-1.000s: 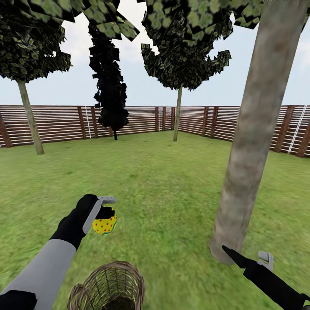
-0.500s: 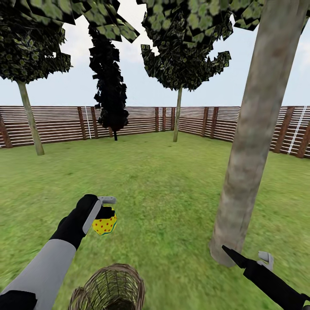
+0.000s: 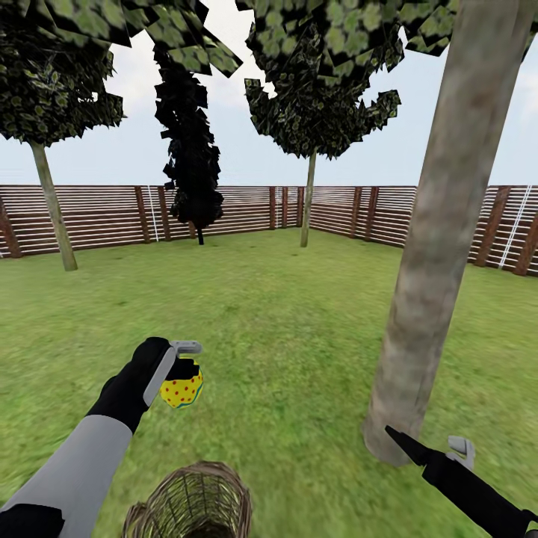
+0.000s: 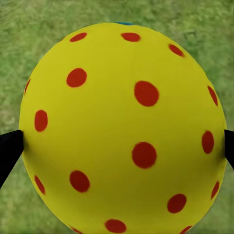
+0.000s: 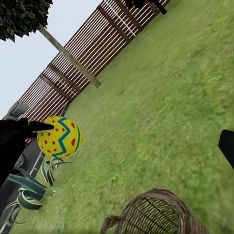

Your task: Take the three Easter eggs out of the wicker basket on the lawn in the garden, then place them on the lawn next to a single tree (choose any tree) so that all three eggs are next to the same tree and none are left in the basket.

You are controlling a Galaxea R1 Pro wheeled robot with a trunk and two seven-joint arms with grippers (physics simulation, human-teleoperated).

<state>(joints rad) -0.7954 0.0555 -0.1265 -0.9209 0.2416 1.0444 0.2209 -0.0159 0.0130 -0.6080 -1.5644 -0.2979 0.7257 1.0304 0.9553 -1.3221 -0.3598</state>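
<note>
Mottled lawn [image 3: 299,336]; left hand [image 3: 184,373] grips smooth dotted egg [image 3: 181,390].

no readable text, labels or signs

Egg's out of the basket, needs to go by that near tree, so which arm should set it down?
Left: its end effector already grips the egg; the right end effector looks open and empty.

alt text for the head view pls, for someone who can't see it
The robot's left hand holds a yellow Easter egg with red dots above the lawn, just beyond a wicker basket at the bottom edge. A thick grey-brown tree trunk stands to the right, with the right hand near its base. A slatted wooden fence and more trees lie behind.
</note>
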